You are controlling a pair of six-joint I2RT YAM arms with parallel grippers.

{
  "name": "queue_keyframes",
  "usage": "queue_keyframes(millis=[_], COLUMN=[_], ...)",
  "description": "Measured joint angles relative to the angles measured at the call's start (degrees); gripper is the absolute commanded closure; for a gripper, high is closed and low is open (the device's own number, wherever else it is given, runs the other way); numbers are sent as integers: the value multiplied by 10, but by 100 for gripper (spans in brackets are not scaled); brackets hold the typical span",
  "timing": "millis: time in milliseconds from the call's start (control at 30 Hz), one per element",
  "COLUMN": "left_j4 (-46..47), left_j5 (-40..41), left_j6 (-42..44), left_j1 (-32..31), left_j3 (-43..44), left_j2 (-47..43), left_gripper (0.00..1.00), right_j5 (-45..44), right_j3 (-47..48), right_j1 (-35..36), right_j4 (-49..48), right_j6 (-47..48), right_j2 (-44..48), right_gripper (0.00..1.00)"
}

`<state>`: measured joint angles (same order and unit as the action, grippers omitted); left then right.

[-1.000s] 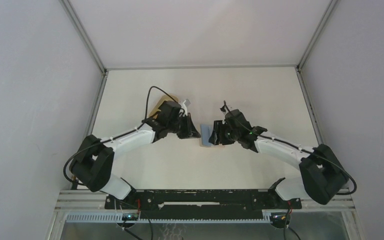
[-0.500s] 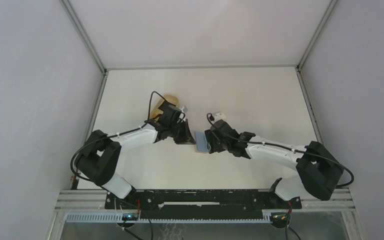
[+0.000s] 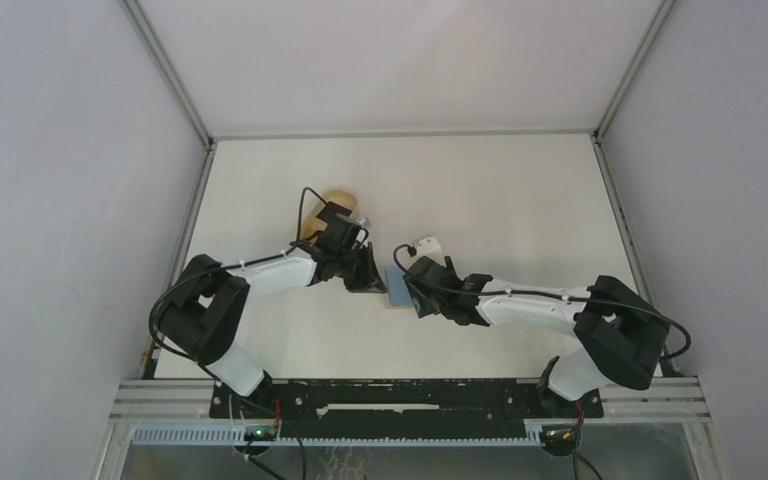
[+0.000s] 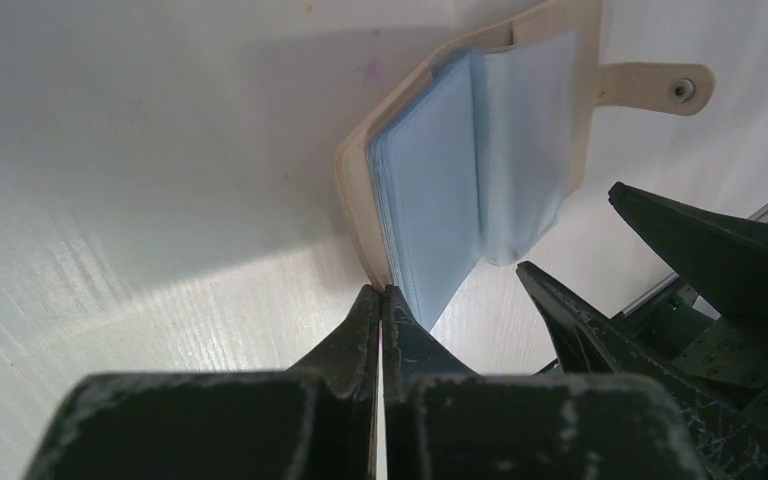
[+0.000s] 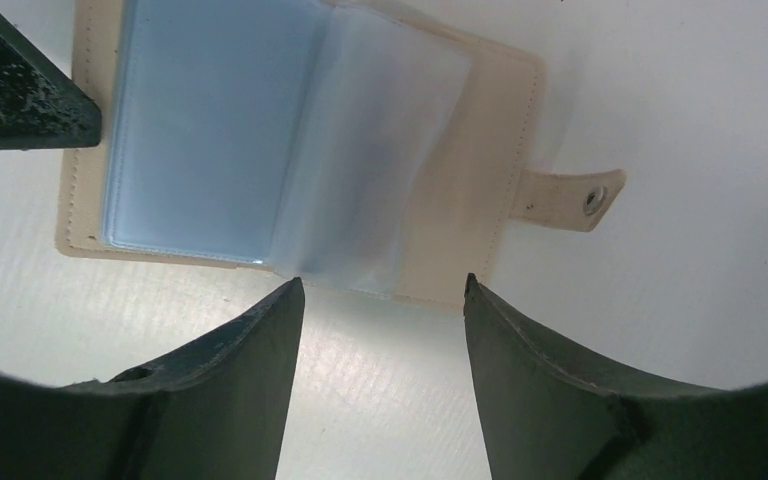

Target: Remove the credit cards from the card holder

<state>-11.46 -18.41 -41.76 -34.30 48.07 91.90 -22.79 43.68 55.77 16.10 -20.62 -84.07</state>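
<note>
Lying open on the white table (image 3: 500,200), the card holder (image 5: 485,150) sits midway between the two arms, its tan covers spread flat. The light blue credit cards (image 5: 200,130) are stacked in the half nearer the left arm, and they have not been taken out. Clear plastic sleeves (image 5: 380,170) fan up loosely over the other half. A snap-button tab (image 5: 570,200) sticks out from that cover's outer edge.

The left gripper (image 4: 381,300) is closed to a hairline gap. Its tips touch the edge of the cover on the cards' side, but whether they pinch anything cannot be told. The right gripper (image 5: 380,290) comes in from the right and is spread wide. Its two fingers (image 5: 260,340) are just short of the holder's near edge, on either side of the loose sleeves, and hold nothing.

Farther back on the left, a tan oval tray (image 3: 338,197) shows partly behind the left arm, well apart from the holder.
</note>
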Motion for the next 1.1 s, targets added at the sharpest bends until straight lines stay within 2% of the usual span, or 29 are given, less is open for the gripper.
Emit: queue_keyframes(millis=[433, 733, 1100], left_j4=[2, 2, 2], left_j5=[0, -9, -19], left_j6=[-2, -2, -2], left_j1=[3, 10, 13], left_j3=[-3, -3, -3], left_j2=[17, 34, 43], left_gripper=[100, 100, 100], right_j5=[-30, -68, -72], right_j3=[0, -26, -46], right_j1=[9, 27, 46], right_j4=[-44, -75, -78], right_j6=[13, 16, 36], right_j2=[-62, -52, -33], right_gripper=[32, 32, 32])
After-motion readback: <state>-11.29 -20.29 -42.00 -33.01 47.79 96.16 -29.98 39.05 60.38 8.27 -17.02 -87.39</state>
